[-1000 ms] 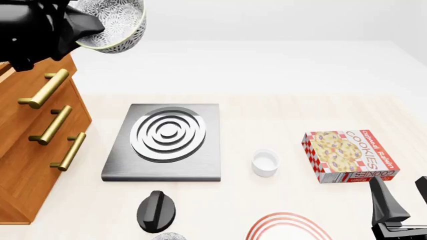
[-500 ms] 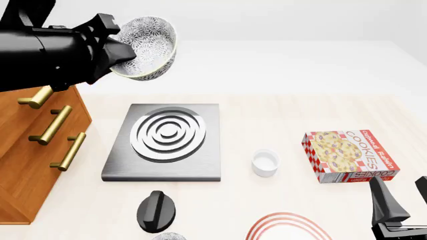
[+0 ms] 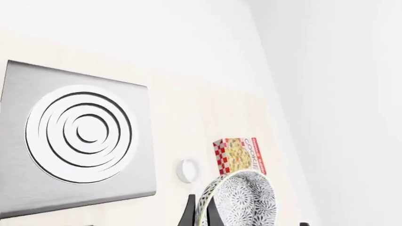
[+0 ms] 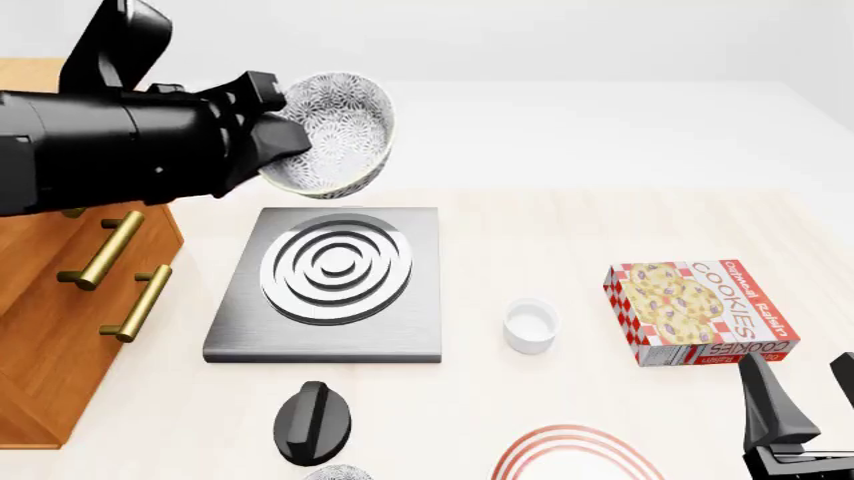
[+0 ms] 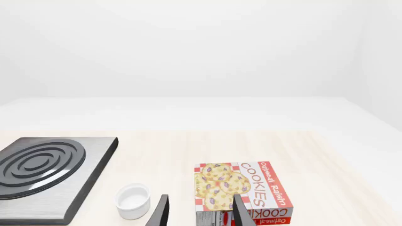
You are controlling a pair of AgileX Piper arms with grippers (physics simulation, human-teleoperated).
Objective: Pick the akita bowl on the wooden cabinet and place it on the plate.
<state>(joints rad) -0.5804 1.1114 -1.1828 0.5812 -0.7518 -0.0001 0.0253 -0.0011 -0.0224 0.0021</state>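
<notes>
The akita bowl (image 4: 340, 132), white with fine black lace pattern, hangs tilted in the air above the far edge of the stove plate, held by its rim in my left gripper (image 4: 283, 140), which is shut on it. In the left wrist view the bowl (image 3: 242, 200) sits between the fingers (image 3: 190, 214). The wooden cabinet (image 4: 60, 300) stands at the left, now behind and below the left arm. Only the far rim of the plate (image 4: 577, 450), with red rings, shows at the front edge. My right gripper (image 4: 807, 395) rests open at the front right, holding nothing.
A grey square stove plate (image 4: 334, 280) with silver rings lies left of centre. A small white cup (image 4: 530, 325) stands to its right, then a cookie box (image 4: 698, 312). A black knob (image 4: 312, 422) sits near the front edge.
My left arm has carried the bowl off the cabinet, moving right and downward, from above the cabinet's top toward the stove plate. The right arm has stayed still.
</notes>
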